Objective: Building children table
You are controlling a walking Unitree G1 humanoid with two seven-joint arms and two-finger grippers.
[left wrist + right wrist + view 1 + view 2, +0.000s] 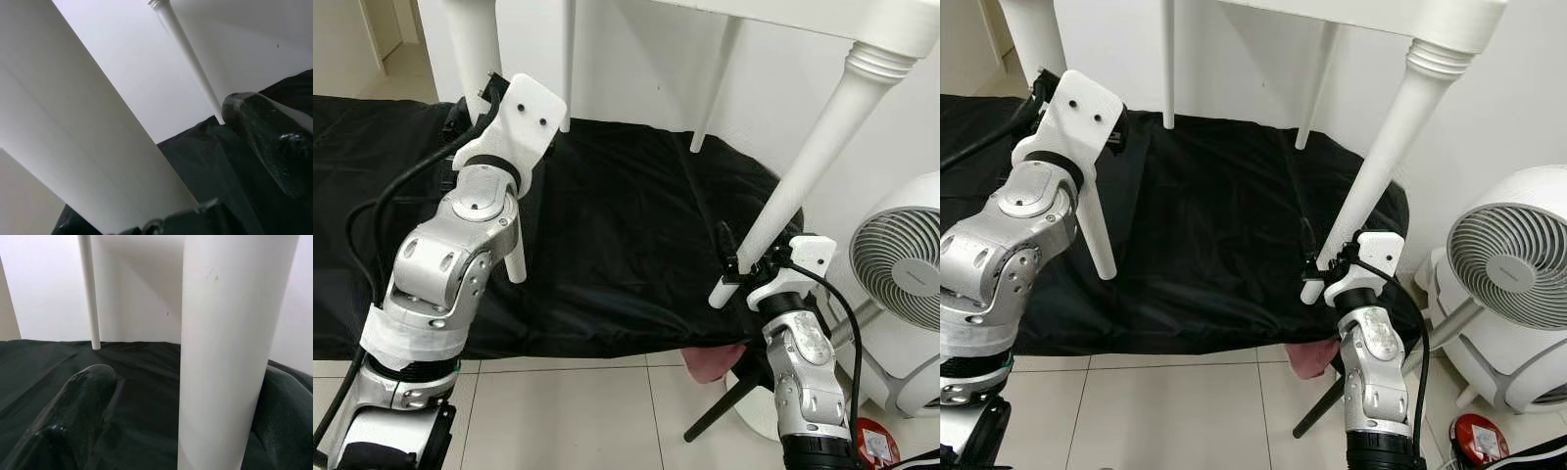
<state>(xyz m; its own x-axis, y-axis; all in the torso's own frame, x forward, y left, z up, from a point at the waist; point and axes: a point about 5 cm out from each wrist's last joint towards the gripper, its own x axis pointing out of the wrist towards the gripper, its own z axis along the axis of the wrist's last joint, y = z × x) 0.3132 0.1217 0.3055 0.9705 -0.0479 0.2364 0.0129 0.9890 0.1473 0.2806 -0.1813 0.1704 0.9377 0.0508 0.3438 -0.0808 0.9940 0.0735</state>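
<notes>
A white children's table (862,24) stands upright on a black cloth (626,245), its top running out of the upper edge. My left gripper (481,98) is up at the front left leg (512,250), mostly hidden behind its white wrist plate. In the left wrist view one black finger (264,142) sits apart from that leg (73,122). My right gripper (741,262) is at the lower end of the front right leg (803,166). In the right wrist view a finger (78,416) stands clear of the leg (225,357), with cloth showing between them. Two thin back legs (566,69) rest near the wall.
A white floor fan (901,274) stands close on the right, beside my right arm. A pink rag (710,362) and a black rod (720,406) lie under the cloth's front edge. A small red object (873,443) sits on the tiled floor (568,411).
</notes>
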